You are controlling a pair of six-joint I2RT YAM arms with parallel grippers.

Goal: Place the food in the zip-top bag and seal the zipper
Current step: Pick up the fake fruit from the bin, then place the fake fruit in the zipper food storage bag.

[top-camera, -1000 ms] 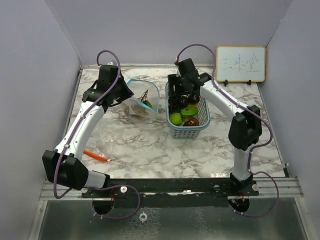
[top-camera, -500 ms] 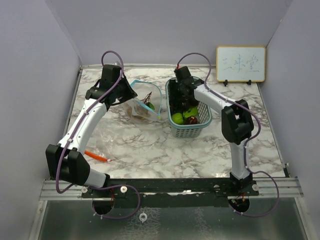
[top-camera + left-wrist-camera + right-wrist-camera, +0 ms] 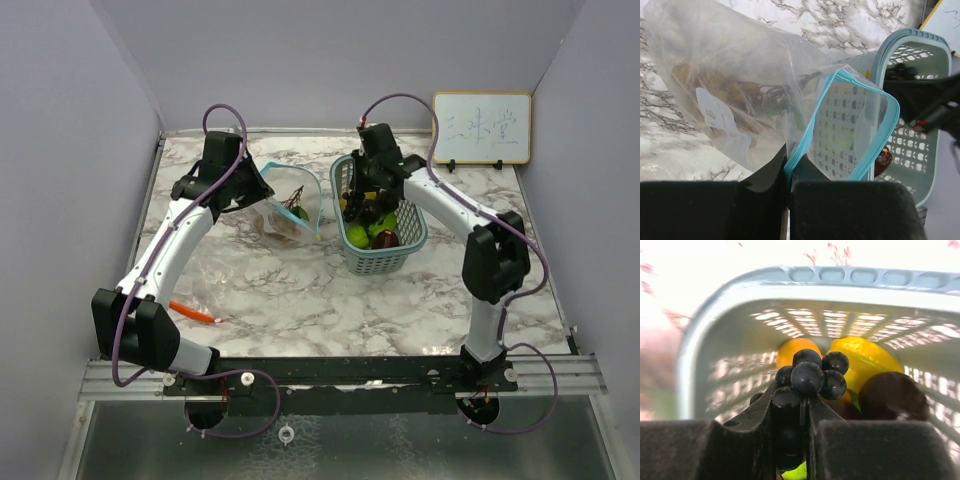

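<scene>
A clear zip-top bag (image 3: 285, 210) with a teal zipper rim (image 3: 812, 120) lies left of the teal basket (image 3: 400, 255); brown food shows inside the bag (image 3: 735, 92). My left gripper (image 3: 788, 172) is shut on the bag's zipper edge and holds its mouth up. Inside the basket, my right gripper (image 3: 802, 412) is shut on the dark purple grape bunch (image 3: 810, 375). Behind the grapes sit yellow pieces (image 3: 865, 355) and a dark red-brown piece (image 3: 892, 395). A green round fruit (image 3: 356, 237) also lies in the basket.
An orange carrot-like piece (image 3: 190, 311) lies on the marble table near the left arm's base. A small whiteboard (image 3: 481, 127) leans on the back wall at the right. The basket stands close to the bag's open mouth.
My right gripper has closed on the grape bunch inside the basket and risen slightly. The basket has shifted a little. The left gripper still holds the bag's edge.
</scene>
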